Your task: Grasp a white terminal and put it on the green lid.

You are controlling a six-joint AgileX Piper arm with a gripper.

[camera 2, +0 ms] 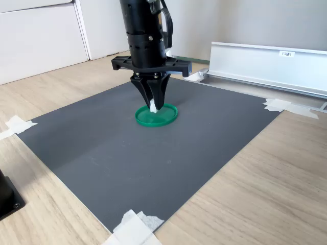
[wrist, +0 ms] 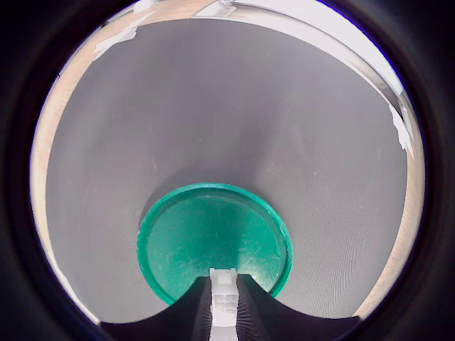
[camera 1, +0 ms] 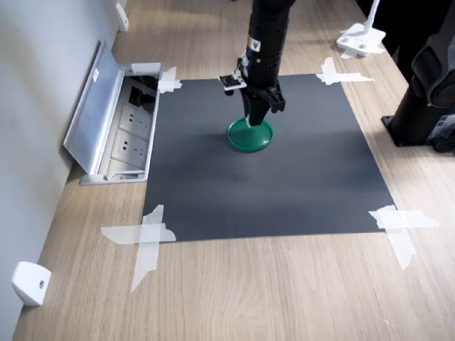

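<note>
Risk assessment, working left to right in the first exterior view: the open socket box sits at the mat's left edge, well apart from the work and no hazard. The gripper stands at centre over the green lid, jaws nearly shut and pinching the white terminal.

The main risk is release: the terminal hangs roughly over the lid's middle, but it may tip, bounce off the raised rim, or land on the dark mat. It may also cling to one jaw.

In the wrist view the terminal appears as a small, ribbed white block.
</note>
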